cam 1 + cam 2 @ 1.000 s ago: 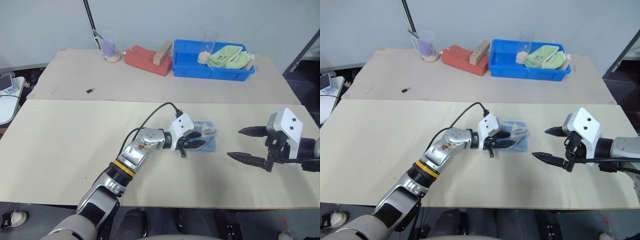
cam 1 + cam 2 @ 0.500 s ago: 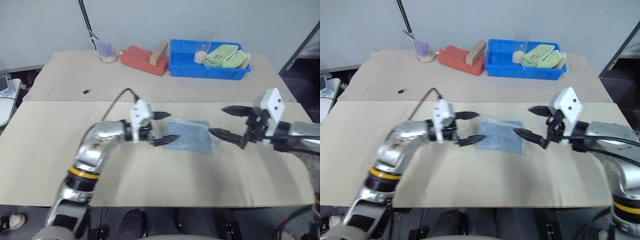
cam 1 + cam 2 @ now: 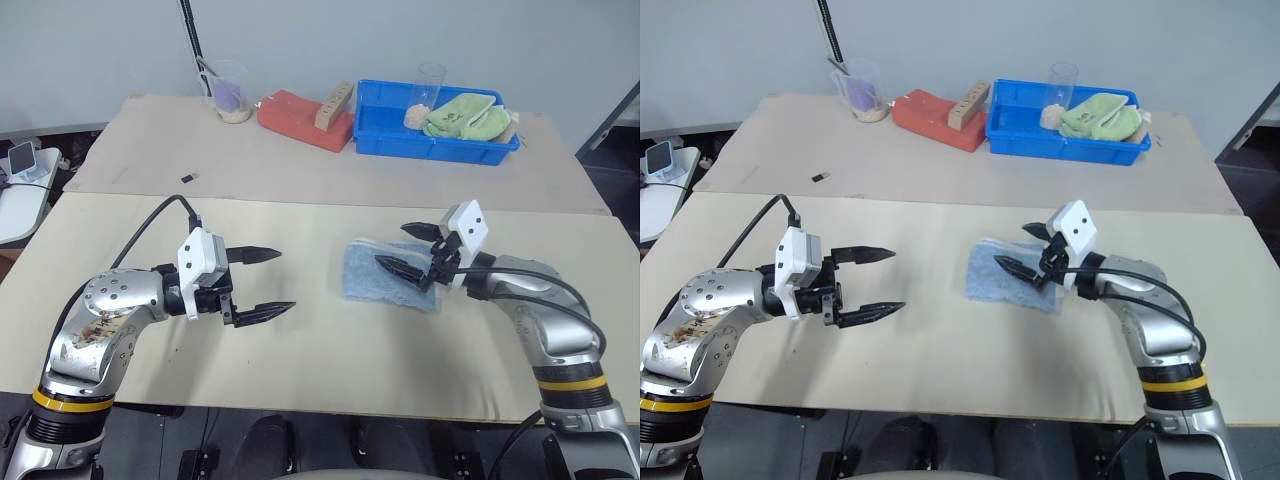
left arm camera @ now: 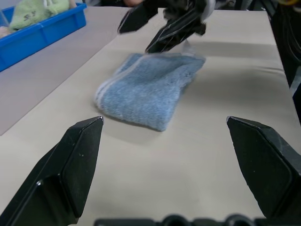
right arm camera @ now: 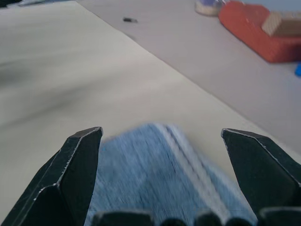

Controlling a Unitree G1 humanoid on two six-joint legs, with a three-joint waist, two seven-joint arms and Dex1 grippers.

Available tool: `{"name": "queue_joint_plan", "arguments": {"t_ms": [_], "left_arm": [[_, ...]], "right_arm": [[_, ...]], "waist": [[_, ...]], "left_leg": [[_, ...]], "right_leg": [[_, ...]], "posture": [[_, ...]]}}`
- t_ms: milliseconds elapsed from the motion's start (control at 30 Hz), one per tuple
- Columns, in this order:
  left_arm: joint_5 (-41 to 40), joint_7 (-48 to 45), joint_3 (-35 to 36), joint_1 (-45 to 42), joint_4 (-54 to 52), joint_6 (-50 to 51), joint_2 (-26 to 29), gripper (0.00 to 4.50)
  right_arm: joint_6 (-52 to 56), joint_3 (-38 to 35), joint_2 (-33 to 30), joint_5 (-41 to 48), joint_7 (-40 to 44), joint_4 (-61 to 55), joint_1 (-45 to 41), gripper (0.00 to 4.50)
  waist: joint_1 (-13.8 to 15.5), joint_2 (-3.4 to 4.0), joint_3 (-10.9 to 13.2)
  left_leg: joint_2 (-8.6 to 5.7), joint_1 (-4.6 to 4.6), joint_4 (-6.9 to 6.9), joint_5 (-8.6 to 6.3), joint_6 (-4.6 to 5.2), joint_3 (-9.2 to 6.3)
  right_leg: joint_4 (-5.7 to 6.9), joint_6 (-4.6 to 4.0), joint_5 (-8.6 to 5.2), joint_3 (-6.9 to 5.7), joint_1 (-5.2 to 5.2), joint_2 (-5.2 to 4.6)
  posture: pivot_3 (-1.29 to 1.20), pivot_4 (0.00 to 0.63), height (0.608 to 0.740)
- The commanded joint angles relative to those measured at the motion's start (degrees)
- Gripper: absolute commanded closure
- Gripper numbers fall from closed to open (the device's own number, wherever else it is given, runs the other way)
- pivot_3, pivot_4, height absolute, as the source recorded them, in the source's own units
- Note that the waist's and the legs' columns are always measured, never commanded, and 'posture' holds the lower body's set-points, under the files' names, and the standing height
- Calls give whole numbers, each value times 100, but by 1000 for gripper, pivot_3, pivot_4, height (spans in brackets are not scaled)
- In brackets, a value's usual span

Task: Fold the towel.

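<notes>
Broadly, two pale counter (image 3: pixel 120 250) slabs set end to end, near one for the work, far one for parking clutter out of reach. Blue bin (image 3: pixel 385 130) at the far edge with a green cloth (image 3: pixel 462 115) and a clear glass (image 3: pixel 424 88) in it; beside it a red block (image 3: pixel 295 115) and a cup (image 3: pixel 230 92) — all well apart from the work area, probably kept there to leave folding room. Towel (image 3: pixel 385 280) flat on the near slab, right of centre, already doubled into a compact rectangle with pale trim along one edge; lies as if set down and let go. Left gripper (image 3: pixel 262 283) well to the left of the towel, off the cloth, fingers spread wide, pointing across at it; holds nothing. Right gripper (image 3: pixel 412 253) directly over the towel's right end, fingers spread wide, tips well above the cloth — no contact. Right wrist view: towel trim between the two spread fingers, but they are too high for a pinch on that edge.
</notes>
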Motion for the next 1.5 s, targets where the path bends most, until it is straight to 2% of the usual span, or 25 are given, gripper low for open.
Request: {"name": "queue_joint_plan", "arguments": {"t_ms": [33, 267, 533, 800, 1167, 1200, 1300, 1400, 1500], "left_arm": [[-85, 26, 75, -1, -162, -122, -22, 19], [-46, 7, -18, 36, -189, -185, -62, 19], [-35, 132, -162, -12, -308, -104, -149, 19], [-47, 294, -199, -100, -342, -61, -189, 19], [-95, 629, -386, -338, -267, 263, -413, 19], [-113, 605, -431, -340, -263, 297, -430, 4], [-126, 548, -513, -338, -222, 336, -477, 789], [-75, 476, -597, -374, -127, 283, -536, 2331], [-22, 464, -647, -453, -15, 234, -619, 3689]], "right_arm": [[-665, 106, 106, -313, 54, 505, -35, 0], [-1131, 370, 368, -617, 238, 1290, -310, 0], [-420, 672, 473, -892, 210, 1822, -397, 0], [-617, 212, 528, -608, 77, 1247, -490, 0], [-76, -298, 374, -91, -43, -34, -207, 0], [-54, -344, 370, -67, -98, -132, -155, 257], [38, -445, 305, 16, -130, -410, 37, 1131], [69, -489, 218, 46, -132, -612, 236, 2276], [76, -504, 156, 70, -158, -719, 352, 3252]], "waist": [[-31, 0, 0], [-111, 0, 0], [-100, -1, -2], [-98, -1, -2], [-79, 0, -2], [-83, 0, -2], [-84, -1, -2], [-84, -1, -2], [-84, -1, -2]], "left_leg": [[1, 1, 0, 0, -1, 0], [2, 0, 0, 1, -2, -5], [7, 4, 0, 1, -2, -5], [7, 17, 0, 1, -2, -5], [4, 8, 0, 1, -2, -7], [4, 8, 0, 1, -2, -7], [4, 7, -1, 0, -1, -7], [3, 7, -1, 1, -1, -8], [-1, 7, 0, 1, -1, -7]], "right_leg": [[2, -1, 0, 0, 0, 1], [2, -3, 0, 2, -1, 1], [5, -4, 0, 3, 2, -1], [9, -3, 0, 4, 11, -2], [9, -3, 0, 5, 4, -4], [9, -3, 0, 5, 4, -4], [9, -3, 0, 5, 3, -3], [8, -3, 0, 5, 3, -3], [9, -3, 0, 5, 3, -3]], "posture": [[0, 150, 717], [0, 150, 717], [0, 150, 717], [0, 150, 717], [0, 150, 717], [0, 150, 717], [0, 150, 717], [0, 150, 717], [0, 150, 717]]}}
